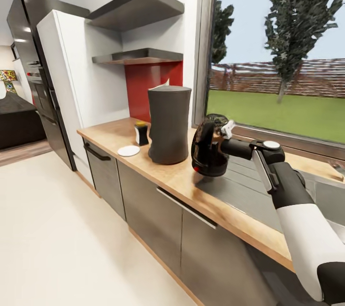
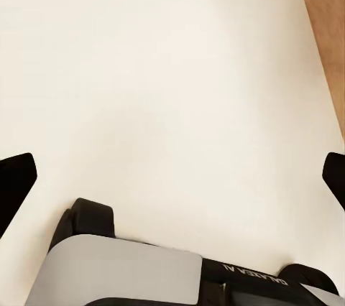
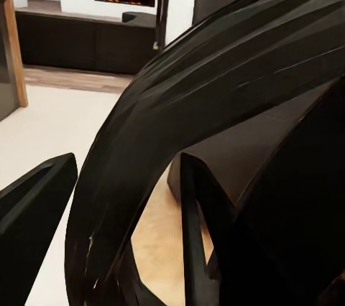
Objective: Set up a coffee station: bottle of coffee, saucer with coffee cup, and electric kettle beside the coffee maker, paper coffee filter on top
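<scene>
While the right arm reaches in from the sink side, the right gripper [image 1: 221, 136] is clamped on the handle of the electric kettle [image 1: 209, 149]. From the head view, whether the kettle's base touches the worktop or hangs just over it cannot be told. In the right wrist view the kettle [image 3: 215, 112] looms as curved glossy black, one finger [image 3: 36, 227] outside the handle and the other inside its loop.

Kettle position: on the kitchen countertop [image 1: 177, 176], just beside the coffee maker [image 1: 168, 124], on its window side, small gap between the two. Steel sink [image 1: 254, 196] lies directly beyond the kettle.

Coffee maker stands upright near the wall. A white paper edge, the paper coffee filter [image 1: 159, 86], shows at its top rim. On its far side: bottle of coffee [image 1: 141, 133], yellow cap, close against the machine; saucer [image 1: 128, 151] flat on the wood just in front of the bottle. No contact visible between saucer and machine.

Two dark shelves on the wall above; the thinner, lower kitchen shelf [image 1: 139, 56] is over a red panel.

Left gripper [image 2: 172, 177]: fingers spread wide, tips at opposite edges of the left wrist view, nothing between them. Pale floor [image 2: 165, 83] beneath it.
</scene>
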{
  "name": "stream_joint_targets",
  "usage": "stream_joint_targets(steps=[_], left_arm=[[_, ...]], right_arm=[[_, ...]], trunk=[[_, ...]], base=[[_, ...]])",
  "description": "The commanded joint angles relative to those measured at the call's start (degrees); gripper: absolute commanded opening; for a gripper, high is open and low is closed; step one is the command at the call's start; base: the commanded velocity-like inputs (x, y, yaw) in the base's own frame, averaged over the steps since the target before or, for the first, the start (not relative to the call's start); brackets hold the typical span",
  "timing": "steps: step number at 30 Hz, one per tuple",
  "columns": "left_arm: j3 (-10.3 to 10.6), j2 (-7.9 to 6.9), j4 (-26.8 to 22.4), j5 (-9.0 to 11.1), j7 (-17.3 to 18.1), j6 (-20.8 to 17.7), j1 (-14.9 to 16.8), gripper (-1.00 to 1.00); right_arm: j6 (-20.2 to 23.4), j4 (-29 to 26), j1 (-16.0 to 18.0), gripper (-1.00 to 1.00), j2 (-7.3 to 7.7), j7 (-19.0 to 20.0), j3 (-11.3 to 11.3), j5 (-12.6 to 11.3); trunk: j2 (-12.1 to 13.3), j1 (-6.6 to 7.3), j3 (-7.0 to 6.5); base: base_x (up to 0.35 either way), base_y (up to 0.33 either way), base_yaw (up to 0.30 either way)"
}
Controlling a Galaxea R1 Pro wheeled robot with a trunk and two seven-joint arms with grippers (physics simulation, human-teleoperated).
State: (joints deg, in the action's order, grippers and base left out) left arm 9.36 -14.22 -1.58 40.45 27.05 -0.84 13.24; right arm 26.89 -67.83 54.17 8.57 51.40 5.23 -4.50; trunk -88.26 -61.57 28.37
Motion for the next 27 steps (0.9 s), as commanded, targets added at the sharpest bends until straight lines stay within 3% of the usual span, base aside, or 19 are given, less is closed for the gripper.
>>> stream_joint_targets(steps=[1, 19, 27], left_arm=[[0.48, -0.02, 0.03, 0.59, 0.19, -0.1, 0.03, 1.0], [0.48, -0.02, 0.0, 0.59, 0.15, -0.12, 0.03, 1.0], [0.48, -0.04, 0.0, 0.59, 0.16, -0.13, 0.03, 1.0]], right_arm=[[0.44, 0.22, 0.06, -1.0, 0.04, -0.14, 0.06, -0.78], [0.17, 1.82, 0.06, -1.0, 0.11, -0.52, 0.04, -0.74], [0.17, 1.88, 0.06, -1.0, 0.07, -2.51, 0.04, -0.71]], trunk=[[-0.03, -0.01, 0.06], [-0.03, -0.01, 0.06], [-0.03, -0.01, 0.06]], base=[[0.097, 0.049, 0.0], [0.068, 0.042, 0.0], [0.085, 0.001, 0.0]])
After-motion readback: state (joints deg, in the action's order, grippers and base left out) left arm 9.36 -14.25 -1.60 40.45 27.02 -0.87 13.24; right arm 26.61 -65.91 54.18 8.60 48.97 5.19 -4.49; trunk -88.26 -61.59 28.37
